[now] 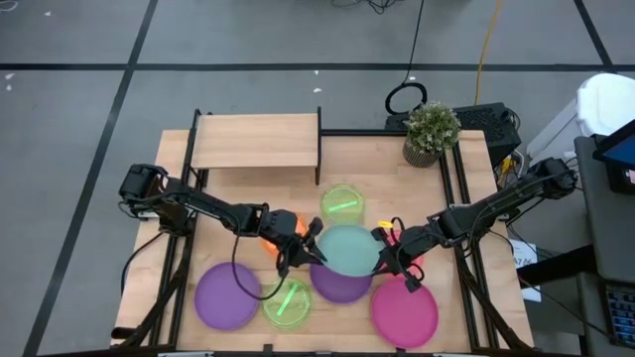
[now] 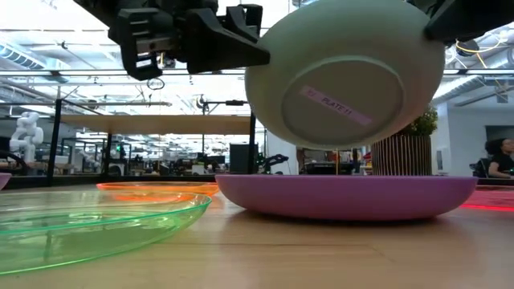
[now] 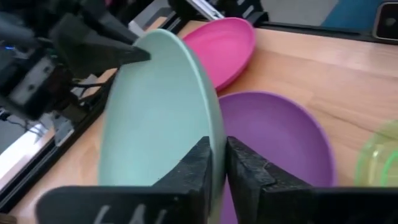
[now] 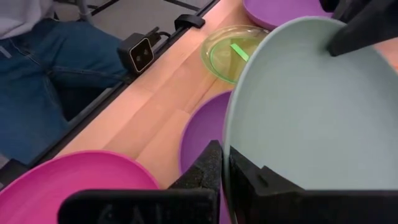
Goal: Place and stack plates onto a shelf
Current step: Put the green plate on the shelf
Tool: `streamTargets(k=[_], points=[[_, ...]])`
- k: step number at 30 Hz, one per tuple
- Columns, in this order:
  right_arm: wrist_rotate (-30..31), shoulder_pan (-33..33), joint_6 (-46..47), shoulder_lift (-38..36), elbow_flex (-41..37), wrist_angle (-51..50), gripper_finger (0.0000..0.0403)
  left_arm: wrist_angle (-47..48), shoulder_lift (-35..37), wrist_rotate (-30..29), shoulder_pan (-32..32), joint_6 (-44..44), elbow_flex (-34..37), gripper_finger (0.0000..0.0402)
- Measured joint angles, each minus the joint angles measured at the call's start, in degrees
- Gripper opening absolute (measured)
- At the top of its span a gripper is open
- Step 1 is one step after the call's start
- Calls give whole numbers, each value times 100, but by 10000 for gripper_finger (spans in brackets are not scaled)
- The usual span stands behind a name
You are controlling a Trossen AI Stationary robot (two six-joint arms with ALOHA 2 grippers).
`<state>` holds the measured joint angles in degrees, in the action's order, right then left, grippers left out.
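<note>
Both end effectors clamp the pale teal plate (image 1: 348, 248) — the left end effector (image 3: 217, 167) pinches one edge, the right end effector (image 4: 225, 167) the opposite edge. It hangs tilted above a purple plate (image 2: 345, 197) on the table (image 1: 476, 188) (underside label facing the low camera); the shelf (image 1: 256, 140) stands well apart.

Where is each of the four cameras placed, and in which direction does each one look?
High view: above the table, looking straight down; both arms hold the pale teal plate.
Low view: at tabletop height, looking level; the plate's underside hangs over a purple plate.
Left wrist view: along the left gripper, fingers shut on the plate's rim.
Right wrist view: along the right gripper, pinching the opposite rim.
Both wrist views share the teal plate and the magenta plate.
</note>
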<state>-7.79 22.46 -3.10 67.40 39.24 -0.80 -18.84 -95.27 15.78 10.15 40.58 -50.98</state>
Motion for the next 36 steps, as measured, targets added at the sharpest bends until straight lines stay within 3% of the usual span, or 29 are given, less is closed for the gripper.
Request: streamTargets(k=[8, 16, 22, 36], points=[[380, 9, -104, -7, -2, 440, 20, 103, -8, 146, -36, 37, 19, 13], [1094, -11, 139, -2, 2, 1413, 101, -12, -6, -173, -60, 49, 8, 11], [1564, -26, -194, -45, -3, 1604, 149, -51, 1, -190, -48, 75, 2, 10], [1726, -22, 460, -1635, -4, 1120, 153, 103, 121, -698, 150, 123, -14, 10]])
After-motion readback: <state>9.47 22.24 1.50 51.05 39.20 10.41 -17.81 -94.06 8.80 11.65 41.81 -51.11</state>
